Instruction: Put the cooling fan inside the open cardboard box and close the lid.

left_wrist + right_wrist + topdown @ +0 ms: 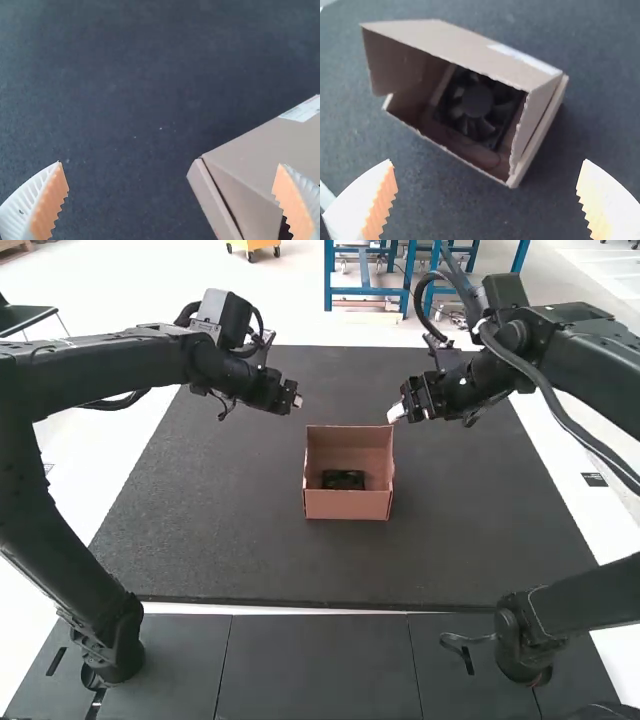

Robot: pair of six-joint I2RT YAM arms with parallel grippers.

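One black mat (200, 520): it covers the middle of the table. Its near edge runs straight across in front of you, and its side edges lie well apart from the box.
Left arm (110, 355): it comes in from the left and ends over the far left part of the mat.
Right arm (560, 340): it comes in from the right and ends over the far right part of the mat.
Cardboard box (347, 502): it sits near the mat's middle, top open, with bare mat on all four sides. You have free room on the left, the right and the near side.
Lid (350, 445): it stands up from the box's far edge, leaving the opening uncovered.
Cooling fan (343, 480): it lies flat on the box floor. In the right wrist view you see its blades (477, 102) under the raised lid.
Left gripper (292, 398): it hangs beyond the box's far left corner, clear of it, with its fingers (47, 197) spread wide and nothing between them.
Right gripper (398, 412): it hangs near the lid's top right corner without touching it, with its fingers (380, 200) spread wide and nothing between them.
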